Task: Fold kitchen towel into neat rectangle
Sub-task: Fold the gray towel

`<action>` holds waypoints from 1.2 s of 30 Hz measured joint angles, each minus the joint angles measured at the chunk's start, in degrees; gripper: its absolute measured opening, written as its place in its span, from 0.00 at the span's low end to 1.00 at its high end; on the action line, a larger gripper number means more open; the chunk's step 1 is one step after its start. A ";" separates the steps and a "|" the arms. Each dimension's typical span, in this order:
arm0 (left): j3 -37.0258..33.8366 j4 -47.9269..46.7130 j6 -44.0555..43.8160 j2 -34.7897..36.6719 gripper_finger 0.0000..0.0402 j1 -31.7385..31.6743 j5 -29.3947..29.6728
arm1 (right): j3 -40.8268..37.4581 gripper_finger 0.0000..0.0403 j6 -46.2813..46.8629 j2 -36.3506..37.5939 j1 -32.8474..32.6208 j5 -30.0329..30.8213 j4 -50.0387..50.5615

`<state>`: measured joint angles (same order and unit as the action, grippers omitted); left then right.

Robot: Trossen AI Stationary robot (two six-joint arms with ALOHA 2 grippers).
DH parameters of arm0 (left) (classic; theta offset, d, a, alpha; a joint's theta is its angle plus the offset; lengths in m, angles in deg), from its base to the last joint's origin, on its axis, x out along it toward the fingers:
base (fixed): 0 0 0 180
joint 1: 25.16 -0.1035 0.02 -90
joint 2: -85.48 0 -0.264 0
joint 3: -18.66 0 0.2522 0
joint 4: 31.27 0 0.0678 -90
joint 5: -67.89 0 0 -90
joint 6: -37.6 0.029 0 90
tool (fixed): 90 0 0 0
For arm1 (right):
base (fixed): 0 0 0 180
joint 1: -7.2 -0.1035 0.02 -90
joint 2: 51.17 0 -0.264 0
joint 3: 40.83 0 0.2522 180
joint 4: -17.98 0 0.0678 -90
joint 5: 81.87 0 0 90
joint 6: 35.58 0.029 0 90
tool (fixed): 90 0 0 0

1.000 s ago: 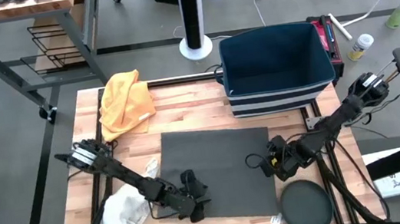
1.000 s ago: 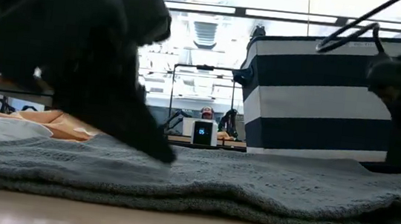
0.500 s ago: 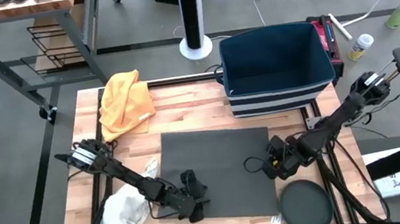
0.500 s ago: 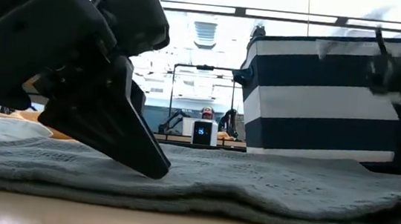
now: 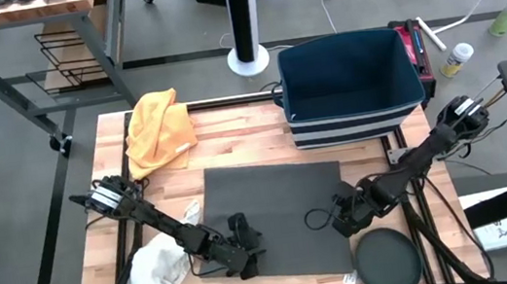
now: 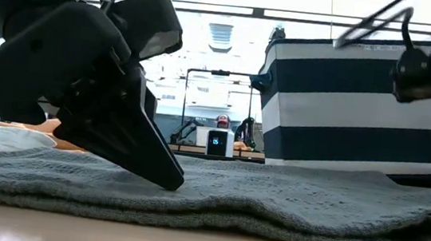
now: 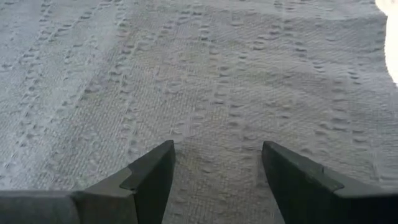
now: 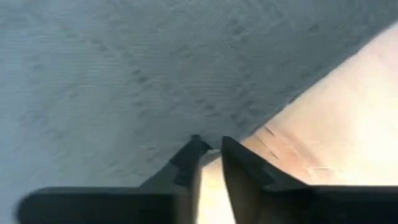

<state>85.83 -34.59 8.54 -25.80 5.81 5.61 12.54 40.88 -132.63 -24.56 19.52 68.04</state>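
Kitchen towel [image 5: 278, 212], dark grey, lies flat mid-frame on the worktop [image 5: 243, 134]. Left gripper [image 5: 246, 251], jaws spread, rests on its lower-left edge. Right gripper [image 5: 342, 219], jaws nearly together, pinches its right edge.

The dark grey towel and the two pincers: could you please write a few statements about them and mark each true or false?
1. The dark grey towel lies flat on the wooden table. True.
2. The left pincer is clamped shut on the towel. False: its fingers stand apart over the cloth.
3. The right pincer is at the towel's edge, fingers nearly together. True.
4. The yellow cloth lies inside the striped bin. False: it lies on the table, apart from the bin.
5. The white cloth is near the left arm. True.
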 joint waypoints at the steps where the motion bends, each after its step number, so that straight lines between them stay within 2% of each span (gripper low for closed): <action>1: 0.00 0.04 0.02 0.00 0.59 -0.03 0.03 | -0.09 0.06 0.01 -0.46 0.21 0.50 -0.01; 3: 0.00 0.04 0.02 0.00 0.59 -0.05 0.11 | -0.28 0.02 -0.11 -1.80 0.53 0.64 -0.34; 9: 0.02 -0.39 -0.14 0.00 0.59 -0.07 0.22 | -0.34 0.03 0.03 -4.64 0.60 0.32 -0.23; 14: 0.02 -1.60 -1.40 1.18 0.58 0.02 0.32 | 1.75 0.00 0.28 -2.87 0.60 -1.02 4.11; 17: -0.19 -1.48 0.30 3.84 0.57 1.19 3.72 | 4.93 0.02 -0.09 -0.39 0.53 1.26 6.64; 20: -1.14 -1.81 2.29 5.87 0.55 2.19 7.93 | 5.95 0.07 -0.46 1.55 1.11 3.42 9.55; 26: -1.76 1.53 7.42 7.10 0.49 1.20 9.20 | 3.60 0.25 -1.21 4.82 6.28 3.36 10.72; 32: -1.41 14.59 14.58 6.43 0.45 -2.22 2.21 | -1.24 0.42 -6.38 9.78 14.76 3.84 9.89; 36: 4.13 14.26 19.23 4.13 0.44 -3.26 0.04 | -5.75 0.50 -8.42 14.56 20.09 5.98 9.41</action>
<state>89.96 -20.33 27.77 -21.67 2.55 5.65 6.79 32.47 -118.07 -4.47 25.51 77.45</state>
